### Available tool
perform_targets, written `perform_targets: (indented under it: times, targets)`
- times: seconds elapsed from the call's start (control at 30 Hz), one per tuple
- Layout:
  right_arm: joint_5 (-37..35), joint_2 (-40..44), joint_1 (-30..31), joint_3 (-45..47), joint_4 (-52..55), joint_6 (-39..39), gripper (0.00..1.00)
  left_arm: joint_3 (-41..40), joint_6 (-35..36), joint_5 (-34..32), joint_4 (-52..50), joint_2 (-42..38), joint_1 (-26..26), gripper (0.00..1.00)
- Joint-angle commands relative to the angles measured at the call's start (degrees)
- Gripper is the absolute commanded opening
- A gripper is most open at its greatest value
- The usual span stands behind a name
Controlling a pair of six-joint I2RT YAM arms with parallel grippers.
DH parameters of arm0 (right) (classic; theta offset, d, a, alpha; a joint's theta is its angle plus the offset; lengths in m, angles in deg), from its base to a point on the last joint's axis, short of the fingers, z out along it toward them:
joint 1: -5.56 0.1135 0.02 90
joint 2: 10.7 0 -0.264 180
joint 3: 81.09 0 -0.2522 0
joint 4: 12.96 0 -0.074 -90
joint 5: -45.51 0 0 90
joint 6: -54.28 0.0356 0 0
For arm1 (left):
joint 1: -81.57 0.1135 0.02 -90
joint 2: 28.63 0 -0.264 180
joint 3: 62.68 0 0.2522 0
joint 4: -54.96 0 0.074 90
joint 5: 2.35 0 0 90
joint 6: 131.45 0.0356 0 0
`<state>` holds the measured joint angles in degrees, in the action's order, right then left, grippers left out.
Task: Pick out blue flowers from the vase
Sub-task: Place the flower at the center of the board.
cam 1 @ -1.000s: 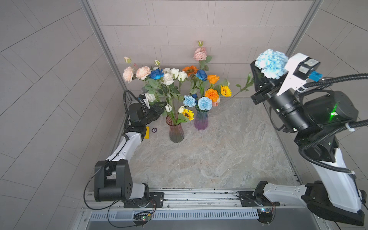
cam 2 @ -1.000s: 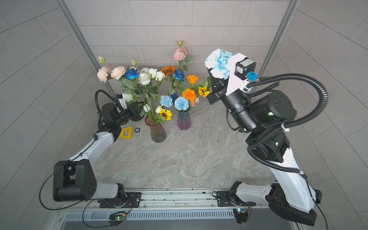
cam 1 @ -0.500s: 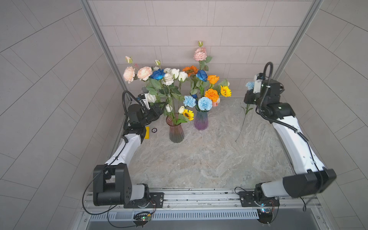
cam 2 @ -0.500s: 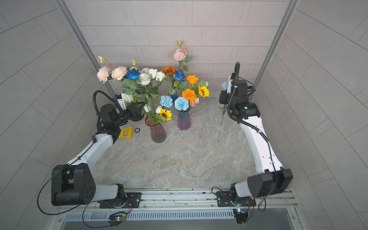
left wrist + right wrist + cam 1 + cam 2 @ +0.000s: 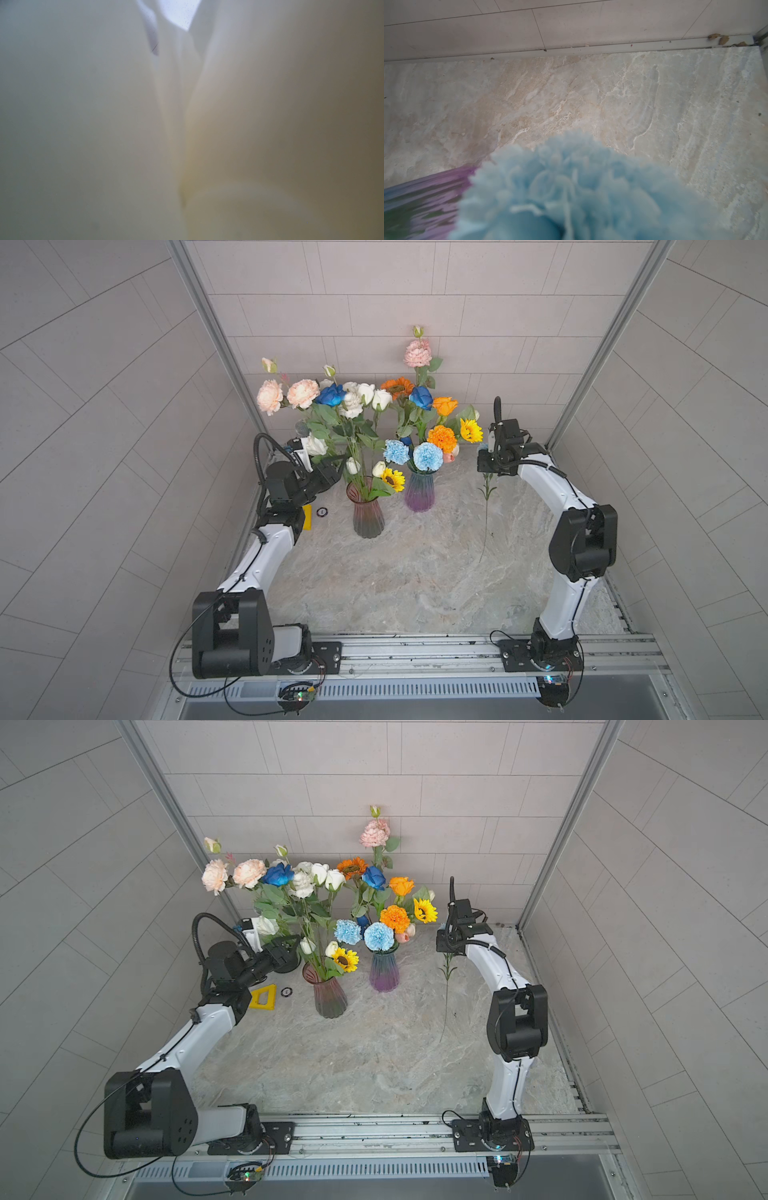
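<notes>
On the marbled surface [image 5: 374,572] two glass vases stand at the far side. The dark reddish vase [image 5: 367,510] on the left holds white and pale pink blooms, a sunflower and one deep-blue rose [image 5: 331,394] crowded among white buds and leaves. The purple vase [image 5: 419,492] just right of it holds two frilly pale-blue carnations [image 5: 427,456] at its rim, a deep-blue rose [image 5: 420,397] higher up, orange blooms, a sunflower and a tall pink flower; the orange marigold sits touching the carnations' right side. A yellow triangular piece [image 5: 262,997] and a small black ring [image 5: 286,992] lie on the surface left of the reddish vase, beside the left arm.

The left claw [image 5: 332,472] sits low among the leaves and stems of the reddish vase's bunch; whether it grips anything cannot be told, and its wrist view is filled by a blurred white petal pressed close to the lens.

The right claw [image 5: 486,462] is clamped shut on a pale-blue carnation [image 5: 571,187], well right of the purple vase and clear of both bunches. Its long thin green stem [image 5: 485,514], with a few small leaves near the top, hangs down from the claw toward the near side, the tip close to the surface. In the right wrist view the fluffy, fringed pale-blue head fills the lower part, with the purple vase blurred beside it.
</notes>
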<state>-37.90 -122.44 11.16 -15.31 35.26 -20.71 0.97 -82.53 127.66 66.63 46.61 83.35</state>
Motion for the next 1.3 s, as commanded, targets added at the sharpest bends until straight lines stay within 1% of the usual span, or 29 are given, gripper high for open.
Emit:
perform_targets:
  times: [0.0,0.2,0.33,0.37,0.43,0.5,0.53,0.6,0.63,0.67,0.77,0.8,0.87,0.9,0.93,1.0,1.07,1.1,1.2,1.27]
  targets:
    - [-0.1,-5.0,0.1,-3.7,4.4,-0.9,0.00,-0.7,0.0,0.8,3.5,-1.4,-0.4,0.53]
    - [-3.0,-11.3,0.2,-4.7,3.3,-1.1,0.00,-0.6,0.1,1.3,3.4,-1.5,-0.8,0.54]
    - [-2.5,-16.2,0.2,-7.2,4.8,-2.4,0.00,-1.3,0.4,1.1,3.8,-1.7,-0.9,0.54]
    - [-2.4,-17.0,0.2,-7.7,5.0,-2.7,0.03,-1.4,0.5,1.1,3.7,-1.7,-1.0,0.54]
    - [-2.4,-17.8,0.1,-8.8,5.8,-3.2,0.20,-1.5,0.5,1.2,3.7,-1.7,-1.0,0.54]
    - [-3.1,-16.9,0.5,-9.7,7.2,-3.9,0.31,-1.5,0.8,1.2,3.6,-1.8,-1.0,0.55]
    - [-4.7,-15.6,1.0,-9.8,8.1,-4.4,0.40,-1.5,0.9,1.2,3.6,-1.9,-1.0,0.55]
    - [-7.6,-11.6,2.0,-7.9,7.9,-5.1,0.55,-1.4,1.1,1.2,3.4,-1.9,-1.0,0.56]
    - [-8.4,-8.9,2.2,-6.2,7.2,-5.2,0.59,-1.4,1.1,1.2,3.5,-1.9,-1.0,0.56]
    - [-8.8,-6.6,2.2,-4.6,6.8,-5.2,0.61,-1.3,1.1,1.3,3.5,-1.9,-1.1,0.56]
    - [-11.6,2.4,2.2,2.1,4.3,-5.7,0.63,-1.5,1.1,1.2,3.6,-2.0,-1.1,0.56]
    - [-12.2,6.7,2.2,5.1,2.7,-5.7,0.63,-1.5,1.2,1.3,3.6,-2.0,-1.0,0.56]
    - [-11.5,14.5,2.3,10.6,0.2,-5.9,0.64,-1.5,1.0,1.3,3.7,-1.9,-1.1,0.56]
    - [-9.7,18.7,2.4,13.4,-1.0,-5.9,0.64,-1.5,0.9,1.3,3.9,-1.9,-1.0,0.56]
    - [-8.3,22.7,3.1,16.4,-2.4,-5.5,0.64,-1.5,0.9,1.3,3.8,-2.0,-1.1,0.56]
    - [-9.0,31.0,6.7,21.8,-6.4,-6.7,0.63,-1.5,0.9,1.2,3.9,-2.1,-1.0,0.56]
    - [-9.8,37.0,10.3,23.1,-6.7,-6.6,0.62,-1.4,0.8,1.3,4.0,-2.0,-1.1,0.55]
    - [-8.9,39.5,11.8,23.0,-6.4,-6.2,0.61,-1.4,0.7,1.3,4.1,-2.0,-1.0,0.55]
    - [-3.5,44.3,16.3,21.8,-8.0,-5.2,0.58,-2.0,-0.1,1.4,5.1,-2.1,-1.0,0.53]
    - [1.2,44.1,19.7,18.6,-9.1,-5.3,0.57,-2.6,-0.1,1.0,5.3,-2.6,-1.1,0.52]
